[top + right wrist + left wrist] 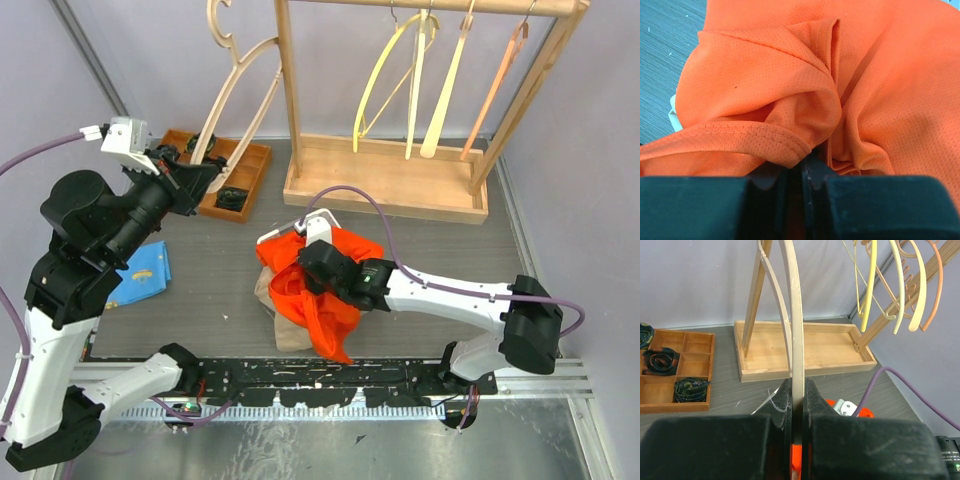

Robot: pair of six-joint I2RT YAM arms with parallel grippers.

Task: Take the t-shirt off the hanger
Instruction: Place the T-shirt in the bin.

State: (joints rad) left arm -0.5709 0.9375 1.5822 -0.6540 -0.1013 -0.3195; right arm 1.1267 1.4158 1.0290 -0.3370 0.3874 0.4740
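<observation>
Item 1. Left gripper (208,174): we found it raised over the table's left side. In the left wrist view its fingers (782,402) were pressed together on the pale arm of a wooden hanger (797,335).

Item 2. Wooden hanger (236,88): we noted it bare, carrying no garment, rising from the left gripper toward the left post of the wooden rack (385,178).

Item 3. Orange t-shirt (335,318): we recorded it in a crumpled heap at the middle of the table (210,300), well apart from the hanger. Part of it lay over a beige cloth (282,325).

Item 4. Right gripper (308,263): we found it low on the heap. In the right wrist view (807,167) its fingers stood close together with only a thin dark slit between them. Folds and a hem of the t-shirt (765,75) bunched right against the tips. We could not tell whether any cloth was pinched there.

Item 5. Wooden rack: we counted a yellow hanger (385,80), two cream hangers (448,95) and a peach hanger (495,85) hanging on its rail above its tray base.

Item 6. Compartment tray (250,160): we noted it beside the rack base, behind the left gripper, with dark rolled items (660,360) in several compartments.

Item 7. Blue cloth (145,272): we saw it flat at the table's left edge.
</observation>
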